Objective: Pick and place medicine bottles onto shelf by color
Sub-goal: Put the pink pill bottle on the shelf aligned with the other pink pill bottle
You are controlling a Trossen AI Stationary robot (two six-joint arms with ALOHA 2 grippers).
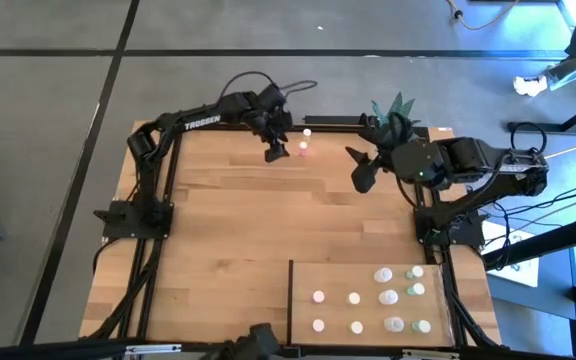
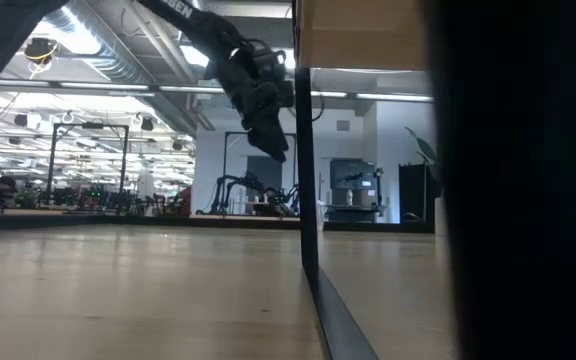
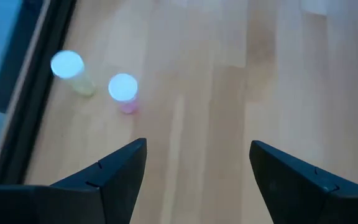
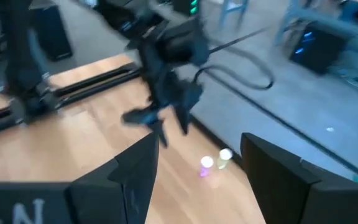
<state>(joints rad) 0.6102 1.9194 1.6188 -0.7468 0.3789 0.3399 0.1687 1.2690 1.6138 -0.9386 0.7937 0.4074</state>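
Observation:
Two medicine bottles stand upright on the tabletop near its far edge: a pink one point(image 1: 304, 150) point(image 3: 124, 92) and a pale yellow one point(image 1: 307, 132) point(image 3: 70, 71). My left gripper point(image 1: 275, 152) point(image 3: 197, 168) hovers open just left of them, tipped downward, with nothing between its fingers. My right gripper point(image 1: 361, 178) point(image 4: 197, 155) is open and raised over the far right of the table. It faces the left gripper point(image 4: 166, 118) and the two bottles point(image 4: 206, 165). The shelf point(image 1: 338, 275) lies at the near right, with several bottles point(image 1: 388, 296) standing on it.
A white pot with a green plant point(image 1: 393, 108) stands at the far right corner, behind my right arm. The shelf's dark edge point(image 2: 308, 200) rises close in the low view. The bare planked tabletop point(image 1: 228, 230) spreads across the middle and left.

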